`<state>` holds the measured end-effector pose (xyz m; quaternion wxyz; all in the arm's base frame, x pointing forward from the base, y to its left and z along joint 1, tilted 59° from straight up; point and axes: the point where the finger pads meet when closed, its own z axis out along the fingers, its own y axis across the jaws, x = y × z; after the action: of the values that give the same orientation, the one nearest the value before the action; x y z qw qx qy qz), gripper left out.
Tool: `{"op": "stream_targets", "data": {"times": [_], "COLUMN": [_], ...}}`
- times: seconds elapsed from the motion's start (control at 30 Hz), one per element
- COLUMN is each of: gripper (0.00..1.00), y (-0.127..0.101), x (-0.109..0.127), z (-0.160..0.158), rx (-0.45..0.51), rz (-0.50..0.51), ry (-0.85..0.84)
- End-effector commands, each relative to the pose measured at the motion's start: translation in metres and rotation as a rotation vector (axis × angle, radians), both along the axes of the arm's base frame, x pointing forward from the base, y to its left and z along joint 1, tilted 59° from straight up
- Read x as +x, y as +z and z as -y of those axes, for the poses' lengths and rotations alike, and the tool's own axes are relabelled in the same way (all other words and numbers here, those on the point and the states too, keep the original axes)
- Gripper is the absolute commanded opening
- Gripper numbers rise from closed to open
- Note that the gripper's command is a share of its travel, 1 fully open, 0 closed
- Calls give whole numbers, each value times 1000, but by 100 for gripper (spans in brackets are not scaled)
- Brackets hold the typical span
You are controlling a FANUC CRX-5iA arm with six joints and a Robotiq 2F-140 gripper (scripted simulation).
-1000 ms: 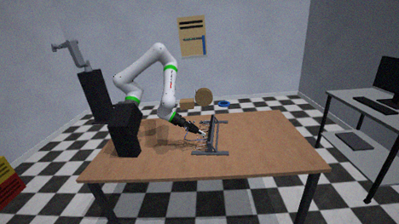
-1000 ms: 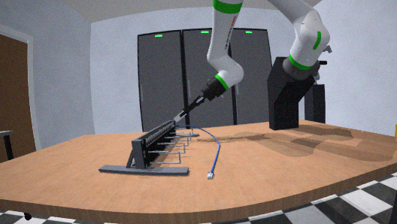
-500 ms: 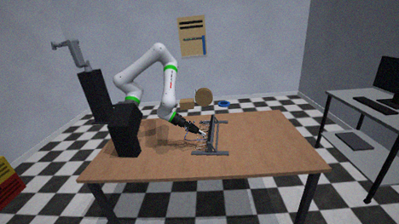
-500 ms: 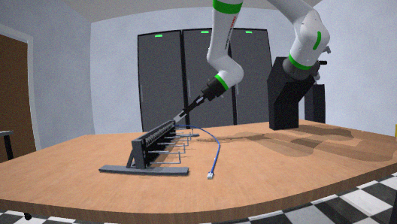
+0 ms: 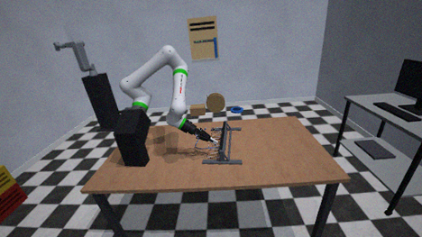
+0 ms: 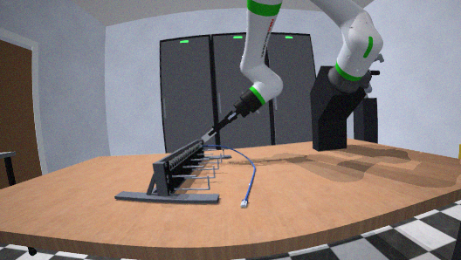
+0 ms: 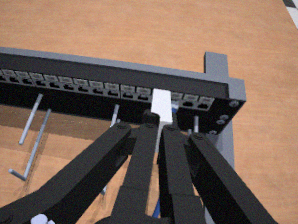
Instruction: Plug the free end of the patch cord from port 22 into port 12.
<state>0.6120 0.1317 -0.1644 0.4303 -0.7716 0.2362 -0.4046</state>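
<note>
The dark patch rack stands upright on its feet on the table. My gripper is shut with nothing between its fingers. Its pale fingertips are at the port row near the rack's port 22 end, in front of a port just left of the cord's plug in the wrist view; contact cannot be told. The blue patch cord runs from port 22 in a curve to the table. Its free end, a clear plug, lies on the table beyond the rack's near foot. Port 12 cannot be made out.
Thin metal cable guides stick out from the rack's port side, below the ports. The wooden table has its near edge some way beyond the free plug in the exterior view. The robot's black pedestal stands on the table.
</note>
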Motion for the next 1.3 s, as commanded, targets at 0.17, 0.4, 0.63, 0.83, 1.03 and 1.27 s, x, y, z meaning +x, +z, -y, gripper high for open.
{"op": "stream_targets", "data": {"times": [0.17,0.4,0.63,0.83,1.03,1.27], "gripper": [0,0,0,0,0,0], "y": [0,0,2,8,23,38], "x": [0,0,-5,-22,-63,-104], "z": [0,0,3,13,36,60], "rx": [0,0,0,0,0,0], "rz": [0,0,0,0,0,0], "ry": [0,0,0,0,0,0]}}
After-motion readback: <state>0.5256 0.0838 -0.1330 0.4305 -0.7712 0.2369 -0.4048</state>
